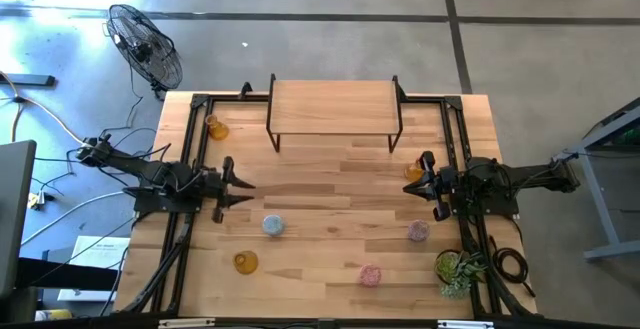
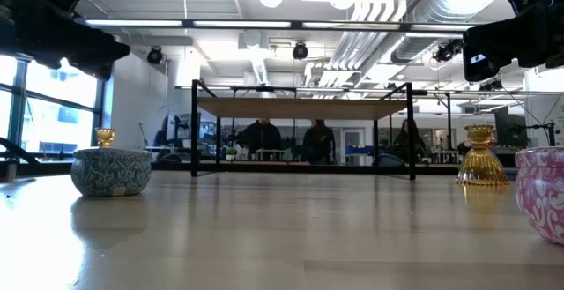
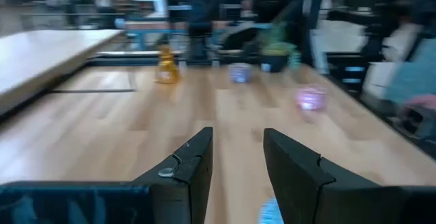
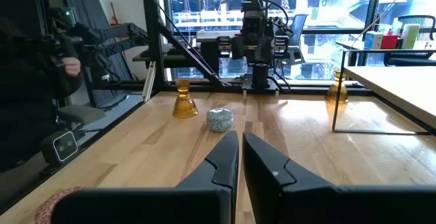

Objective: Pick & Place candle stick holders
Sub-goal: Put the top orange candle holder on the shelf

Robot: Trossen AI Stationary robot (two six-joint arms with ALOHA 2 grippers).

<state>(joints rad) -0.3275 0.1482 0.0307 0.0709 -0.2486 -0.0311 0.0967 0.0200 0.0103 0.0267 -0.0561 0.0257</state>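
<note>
Wooden table (image 1: 330, 184), pale planks, smooth with a light sheen. At its far edge a small raised shelf (image 1: 334, 105): wood top on thin black metal legs, nothing on it.

Progress, as I judge it: barely begun. All six candle stick holders sit loose on the table, none held.

My left gripper (image 1: 243, 186) hovers at the left side, fingers parted, gripping nothing. My right gripper (image 1: 419, 178) hovers at the right side, fingers closed and empty.

Holders, all small, only the amber ones translucent glass:
- pale blue bowl (image 1: 273, 225), squat, patterned surface, near centre-left, nearest my left gripper.
- amber holder (image 1: 245, 262), near front left.
- amber holder (image 1: 216, 127), far left, beside the rail.
- amber holder (image 1: 413, 171), ribbed, pedestal shape, just beside my right gripper.
- pink holder (image 1: 418, 231), right side.
- pink holder (image 1: 371, 275), front right, patterned.

Potted plant (image 1: 458, 268) at the front right corner, not part of the task.
</note>
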